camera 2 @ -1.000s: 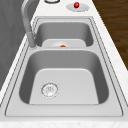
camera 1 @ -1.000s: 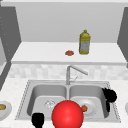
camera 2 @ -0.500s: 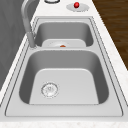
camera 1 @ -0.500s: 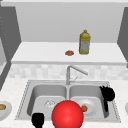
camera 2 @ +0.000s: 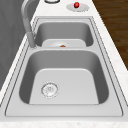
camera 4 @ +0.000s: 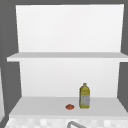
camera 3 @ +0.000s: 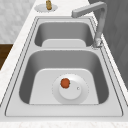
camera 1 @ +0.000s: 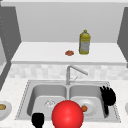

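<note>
The right hand (camera 1: pixel 108 96) hung over the right edge of the sink's right basin (camera 1: pixel 96 90), its fingers straight and spread upward, with nothing in its hold. The thing nearest it was a white plate (camera 1: pixel 91 103) lying flat on that basin's floor, and on the plate sat a small orange-red round piece (camera 1: pixel 84 108), left of the plate's middle. From the right side we saw the same plate (camera 3: pixel 75 93) and piece (camera 3: pixel 65 83) in the near basin, apart from the walls.

We judged the hand to be at an approach stage, above the plate and to its right, touching nothing. A reach for the plate or the piece would call for coming down into the basin and moving leftward, clear of the rim.

A large red ball (camera 1: pixel 67 115) showed in front of the sink, between the hands. The left hand (camera 1: pixel 38 119) hung at the left basin's front edge. The faucet (camera 1: pixel 68 73) rose behind the divider. On the shelf (camera 1: pixel 37 53) above stood a yellow bottle (camera 1: pixel 84 42) beside a small reddish thing (camera 1: pixel 69 53).
</note>
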You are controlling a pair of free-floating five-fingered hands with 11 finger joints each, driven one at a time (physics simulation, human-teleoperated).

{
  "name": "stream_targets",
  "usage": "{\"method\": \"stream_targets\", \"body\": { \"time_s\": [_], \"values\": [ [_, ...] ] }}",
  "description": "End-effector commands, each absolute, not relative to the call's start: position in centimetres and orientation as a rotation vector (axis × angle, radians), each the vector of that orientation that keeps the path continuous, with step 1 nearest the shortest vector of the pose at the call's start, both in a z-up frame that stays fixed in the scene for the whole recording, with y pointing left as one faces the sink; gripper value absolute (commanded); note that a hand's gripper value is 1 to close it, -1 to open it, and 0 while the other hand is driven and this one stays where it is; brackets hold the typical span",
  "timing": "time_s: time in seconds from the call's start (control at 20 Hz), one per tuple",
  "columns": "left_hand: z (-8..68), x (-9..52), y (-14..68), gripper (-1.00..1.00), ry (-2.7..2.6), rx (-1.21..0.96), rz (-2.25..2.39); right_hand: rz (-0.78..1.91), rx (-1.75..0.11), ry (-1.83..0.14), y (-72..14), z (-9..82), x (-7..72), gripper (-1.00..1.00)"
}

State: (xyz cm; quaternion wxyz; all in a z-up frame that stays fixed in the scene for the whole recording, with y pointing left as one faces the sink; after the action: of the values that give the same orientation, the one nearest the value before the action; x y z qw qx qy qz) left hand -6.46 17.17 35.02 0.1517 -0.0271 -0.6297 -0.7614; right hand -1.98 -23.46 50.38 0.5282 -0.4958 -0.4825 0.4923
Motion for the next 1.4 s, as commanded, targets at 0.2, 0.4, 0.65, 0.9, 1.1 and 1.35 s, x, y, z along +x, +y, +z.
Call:
{"method": "stream_targets", "body": {
  "time_s": [0.2, 0.4, 0.65, 0.9, 1.1, 1.35],
  "values": [
    [35.0, -6.5, 17.2, 0.00, -1.807, -0.078, -2.185, 1.202, -1.238, -1.108, -21.5, 54.7, -5.0, -1.00],
    [35.0, -6.5, 17.2, 0.00, -1.807, -0.078, -2.185, 1.224, -1.241, -1.111, -20.4, 57.1, -6.3, -1.00],
    [35.0, -6.5, 17.2, 0.00, -1.807, -0.078, -2.185, 1.234, -1.253, -1.106, -19.3, 60.4, -7.5, -1.00],
    [35.0, -6.5, 17.2, 0.00, -1.807, -0.078, -2.185, 1.238, -1.265, -1.107, -18.7, 63.9, -7.4, -1.00],
    [35.0, -6.5, 17.2, 0.00, -1.807, -0.078, -2.185, 1.238, -1.270, -1.110, -18.7, 66.7, -7.4, -1.00],
    [35.0, -6.5, 17.2, 0.00, -1.807, -0.078, -2.185, 1.239, -1.277, -1.111, -18.6, 70.4, -7.1, -1.00]
  ]
}}
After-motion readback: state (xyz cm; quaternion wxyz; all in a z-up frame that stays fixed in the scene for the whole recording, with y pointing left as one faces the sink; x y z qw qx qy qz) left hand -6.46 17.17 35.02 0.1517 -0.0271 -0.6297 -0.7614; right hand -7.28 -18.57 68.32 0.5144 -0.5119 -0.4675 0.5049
